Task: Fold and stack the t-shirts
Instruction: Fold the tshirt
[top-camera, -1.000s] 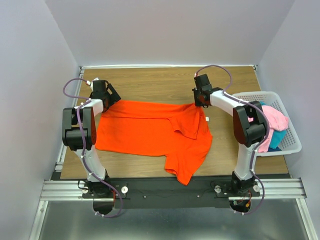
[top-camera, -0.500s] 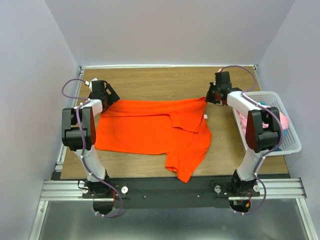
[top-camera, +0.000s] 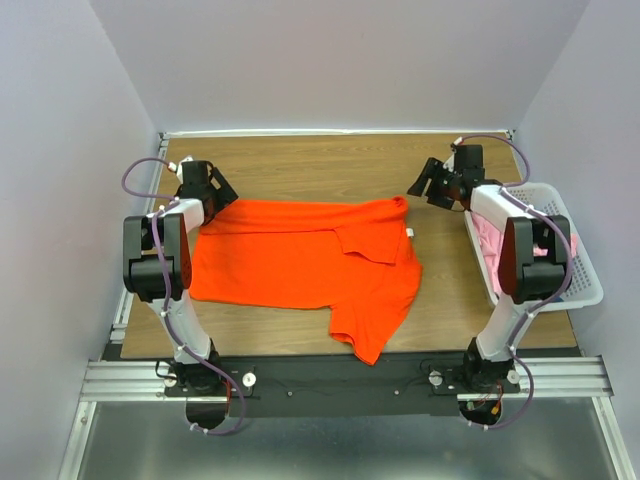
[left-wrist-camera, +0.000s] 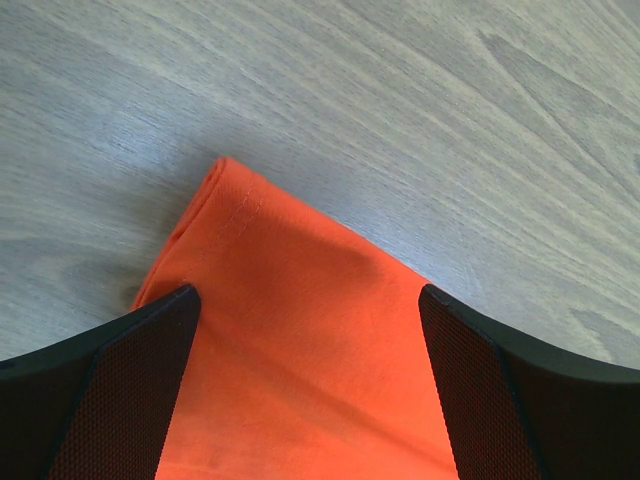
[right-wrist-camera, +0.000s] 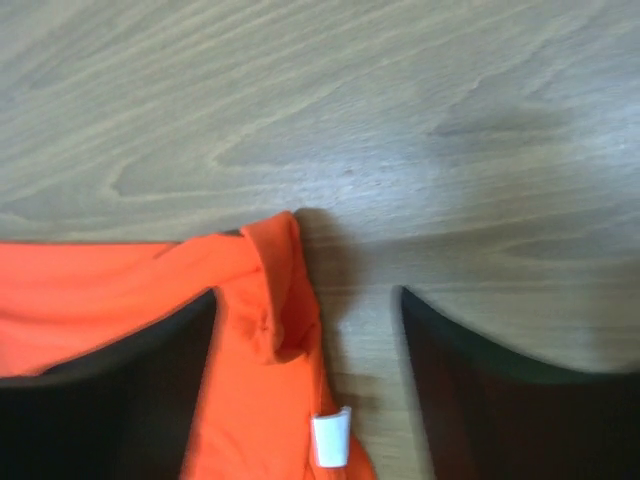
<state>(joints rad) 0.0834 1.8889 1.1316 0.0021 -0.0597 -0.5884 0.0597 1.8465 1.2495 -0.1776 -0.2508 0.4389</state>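
An orange-red t-shirt (top-camera: 300, 262) lies spread on the wooden table, with one sleeve hanging toward the near edge. My left gripper (top-camera: 222, 192) is open over the shirt's far left corner (left-wrist-camera: 240, 230). The fabric lies flat between its fingers (left-wrist-camera: 120, 390), ungripped. My right gripper (top-camera: 427, 188) is open just past the shirt's far right corner (right-wrist-camera: 270, 265). That corner is crumpled and loose on the table, with a white tag (right-wrist-camera: 330, 437) beside it. A light pink t-shirt (top-camera: 484, 243) lies in the basket, partly behind my right arm.
A white lattice basket (top-camera: 590, 285) stands at the table's right edge, close to my right arm. Bare wood (top-camera: 320, 165) lies beyond the shirt up to the back wall. Side walls close in the table on the left and right.
My right gripper pulled the shirt's far right corner to the right, straightening the far edge. It then opened and let the corner drop. The left gripper has stayed where it was.
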